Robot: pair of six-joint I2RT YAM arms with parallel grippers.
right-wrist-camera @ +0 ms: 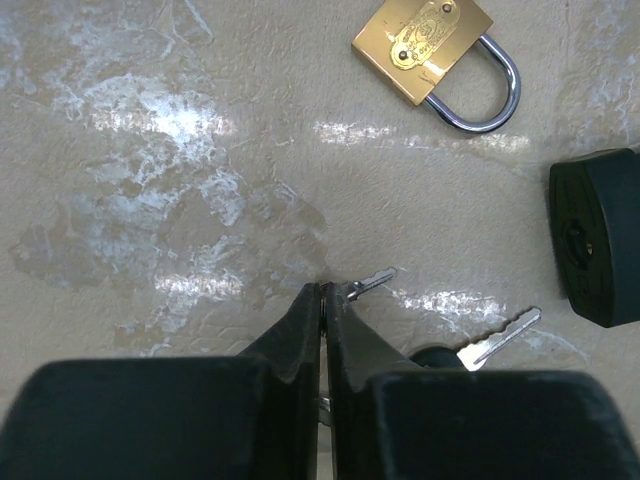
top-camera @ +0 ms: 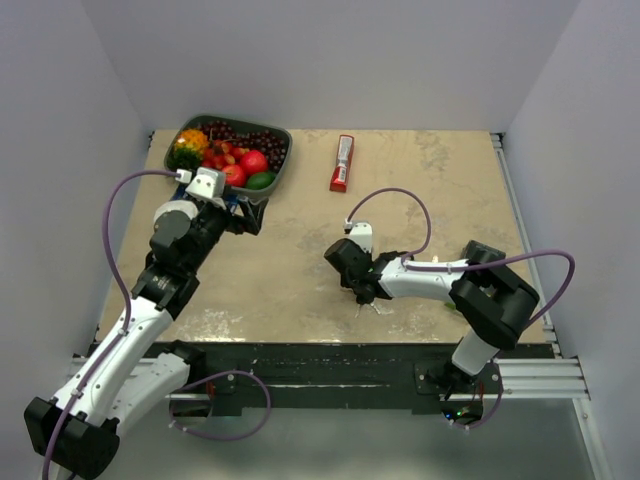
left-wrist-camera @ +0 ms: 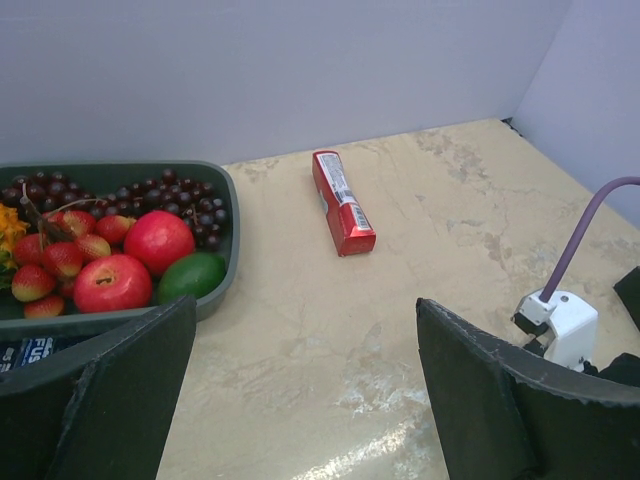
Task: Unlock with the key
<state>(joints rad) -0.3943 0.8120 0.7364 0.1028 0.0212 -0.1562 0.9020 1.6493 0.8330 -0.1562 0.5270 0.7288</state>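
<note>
Since the key (right-wrist-camera: 440, 353), a small bunch of black plastic heads and silver metal blades on a ring, lies flat on the beige marbled surface (right-wrist-camera: 150, 150) low and right of centre in the right wrist view, the step in hand looks like the pickup. To do it well, the grip should land on a black head or the ring rather than on a thin blade. One blade would then project past the tips, ready for a keyway. A straight lift, not a drag, would show at once whether the bunch comes along.

The right fingers (right-wrist-camera: 310, 310) stand pressed almost together at the bottom centre of that view, tips down at the surface. One blade pokes out just beside their right edge. Whether they pinch any part of the key I cannot tell.

The shiny brass padlock with a steel shackle (right-wrist-camera: 430, 45) sits at the top right, and the black padlock (right-wrist-camera: 600, 235) at the right edge.

The left fingers (top-camera: 243, 215) are spread wide and hold nothing, near the dark green tray of fruit (left-wrist-camera: 228, 240).
</note>
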